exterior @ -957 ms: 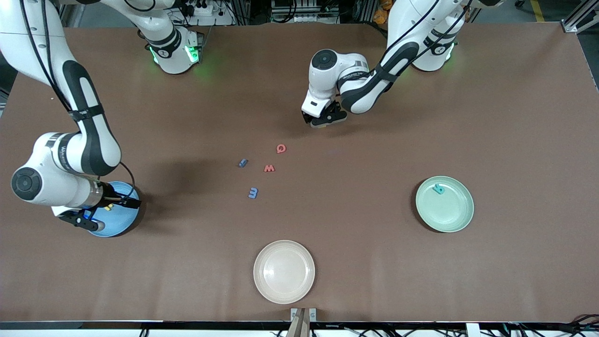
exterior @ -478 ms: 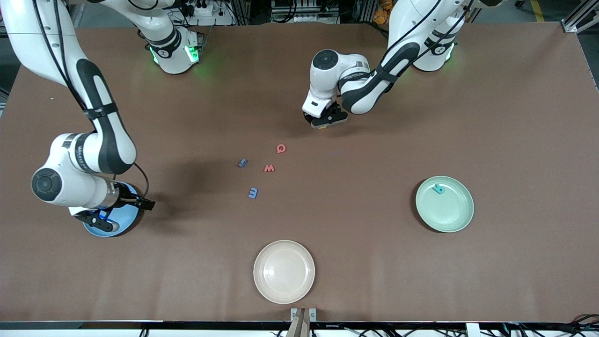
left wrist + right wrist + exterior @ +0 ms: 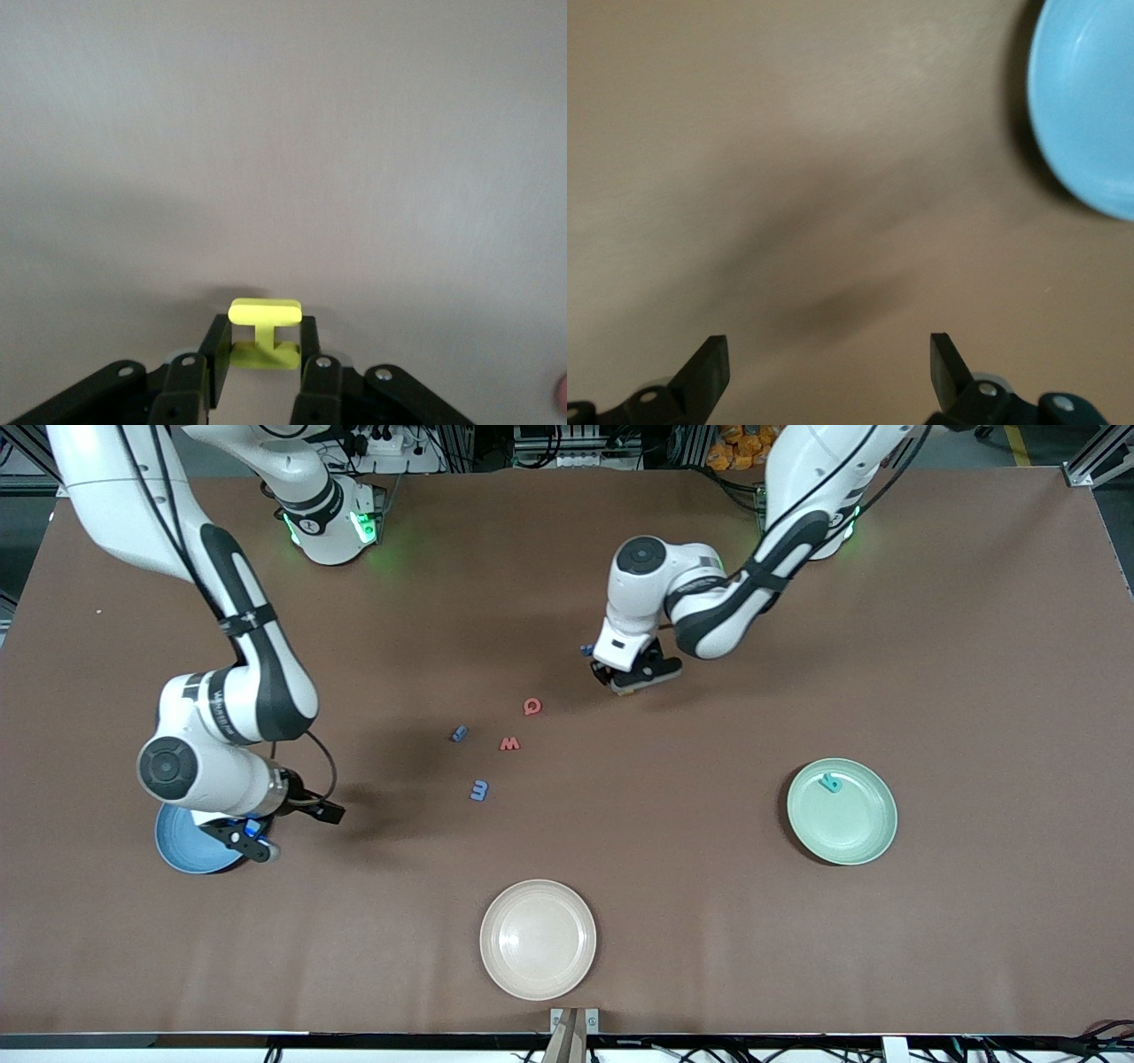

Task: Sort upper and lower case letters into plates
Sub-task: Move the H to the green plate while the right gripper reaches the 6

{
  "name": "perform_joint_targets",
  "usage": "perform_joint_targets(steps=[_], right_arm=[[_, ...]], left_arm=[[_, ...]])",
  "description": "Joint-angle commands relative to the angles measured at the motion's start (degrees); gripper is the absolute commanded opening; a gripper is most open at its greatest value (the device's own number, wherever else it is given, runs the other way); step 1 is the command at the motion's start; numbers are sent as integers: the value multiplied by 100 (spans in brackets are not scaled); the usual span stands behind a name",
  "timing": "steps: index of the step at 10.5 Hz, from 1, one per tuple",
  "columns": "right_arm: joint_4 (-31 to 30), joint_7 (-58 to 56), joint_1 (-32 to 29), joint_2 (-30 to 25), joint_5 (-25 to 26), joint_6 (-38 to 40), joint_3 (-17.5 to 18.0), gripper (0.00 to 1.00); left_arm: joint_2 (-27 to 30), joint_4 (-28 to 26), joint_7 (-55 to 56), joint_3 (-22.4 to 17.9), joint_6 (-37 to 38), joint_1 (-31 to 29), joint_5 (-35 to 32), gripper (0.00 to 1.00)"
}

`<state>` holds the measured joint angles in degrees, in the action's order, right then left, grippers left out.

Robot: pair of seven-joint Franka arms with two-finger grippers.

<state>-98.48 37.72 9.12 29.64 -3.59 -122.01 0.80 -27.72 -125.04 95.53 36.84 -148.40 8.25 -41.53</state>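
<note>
One yellow letter (image 3: 264, 334), upper-centre in front view, is pinched across the ends of its bars by left gripper (image 3: 263, 354): light, stiff, prob. slippery; right gripper (image 3: 828, 359) hangs agape, empty.

Matte brown table (image 3: 974, 646); smooth matte yellow letter (image 3: 264, 312); matte blue plate (image 3: 1090, 106).

Right gripper (image 3: 826, 367) fingers (image 3: 709, 367) spread wide over bare brown table (image 3: 788, 159), sky blue plate (image 3: 1090, 106) nearby
</note>
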Motion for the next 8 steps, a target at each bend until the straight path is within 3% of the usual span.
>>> perform_joint_targets(steps=[1,3,5,8], right_arm=[[-162,743,466,-493,-640,334,-10,100],[-626,1269,879,-871,-827,301,-10,100],[-1197,1807,1249,-1187,-836,92,-10,100],[-2155,2272,1591,-1242,-836,-1418,-10,100]], left_arm=[[469,-74,-933,43,13,-742,-5,0],[600,49,-2251,43,100,-1411,521,0],[619,521,-3850,-88,686,-1817,1275,0],[593,990,-5961,-859,1156,-1986,2252,0]])
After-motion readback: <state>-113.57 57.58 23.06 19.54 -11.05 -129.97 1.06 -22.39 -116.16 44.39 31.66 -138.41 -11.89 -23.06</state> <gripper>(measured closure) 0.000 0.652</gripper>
